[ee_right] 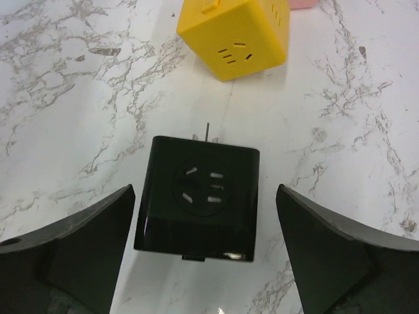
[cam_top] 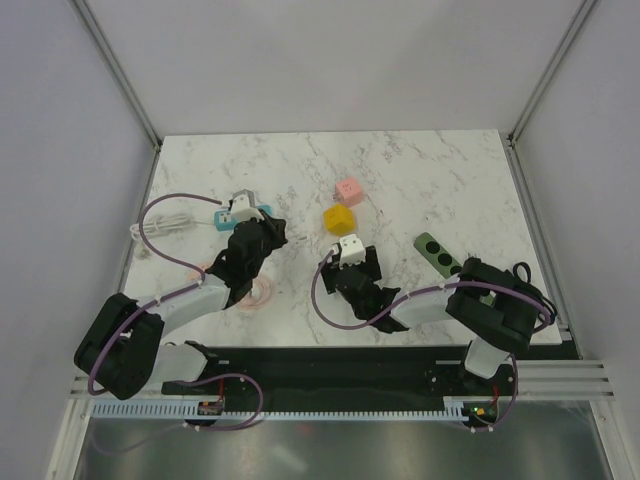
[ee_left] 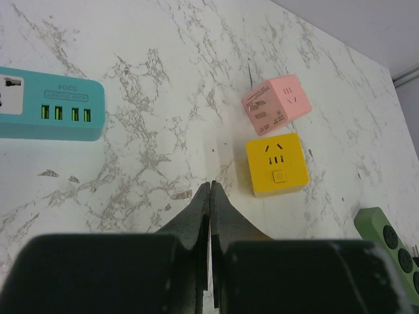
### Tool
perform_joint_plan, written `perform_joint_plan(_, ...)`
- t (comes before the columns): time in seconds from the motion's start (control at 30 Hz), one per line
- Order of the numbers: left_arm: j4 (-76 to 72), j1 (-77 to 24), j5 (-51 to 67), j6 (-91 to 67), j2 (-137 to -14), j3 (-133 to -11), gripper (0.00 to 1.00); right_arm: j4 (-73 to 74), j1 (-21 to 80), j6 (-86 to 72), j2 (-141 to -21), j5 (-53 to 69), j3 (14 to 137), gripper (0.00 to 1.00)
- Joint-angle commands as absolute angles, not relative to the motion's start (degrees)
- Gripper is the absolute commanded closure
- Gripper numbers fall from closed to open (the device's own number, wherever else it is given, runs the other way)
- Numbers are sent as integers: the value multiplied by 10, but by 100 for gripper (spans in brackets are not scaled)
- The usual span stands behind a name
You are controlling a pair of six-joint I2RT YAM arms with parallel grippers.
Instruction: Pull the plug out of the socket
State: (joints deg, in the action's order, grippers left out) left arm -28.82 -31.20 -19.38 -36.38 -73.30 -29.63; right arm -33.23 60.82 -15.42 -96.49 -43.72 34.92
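Grey enclosure walls stand around a white marble worktop (cam_top: 450,170). On it, the black plug cube (ee_right: 200,196) lies by itself just short of the yellow socket cube (ee_right: 236,36), with bare marble between the two. Thin metal pins poke out from the black cube's far edge, seated in nothing. From that I judge the pull is done, and all that looks left is backing my arms away.

The right arm (cam_top: 420,305) reaches forward and low. The right jaws stand wide apart on either side of the black plug cube, with a clear gap on each side and no contact. The left arm (cam_top: 200,295) stretches toward the teal power strip (ee_left: 52,104). The left jaws are pressed together on nothing, pointing over bare marble between that strip and the pink cube (ee_left: 275,104).
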Motion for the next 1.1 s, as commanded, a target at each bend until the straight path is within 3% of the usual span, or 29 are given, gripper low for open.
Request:
perform_joint_plan(0.0,-309,-309,-191,-380,-739,-302,98,-317,603,-162,-953,-422,369,2)
perform_joint_plan(0.13,-310,-309,-177,-377,-742,-303,98,-257,603,-177,-913,-430,386,2)
perform_joint_plan(0.33,-273,-309,-120,-352,-724,-324,90,-86,602,-237,-790,-450,419,2)
perform_joint_plan(0.57,-130,-309,-26,-326,-643,-336,73,129,589,-330,-669,-424,417,2)
perform_joint_plan(0.83,-50,-308,118,-373,-438,-197,15,90,575,-396,-424,-358,261,2)
perform_joint_plan(0.93,-60,-308,142,-429,-368,-129,1,62,574,-429,-338,-351,196,2)
perform_joint_plan(1.07,-120,-308,163,-516,-206,-34,0,18,574,-524,-236,-323,103,2)
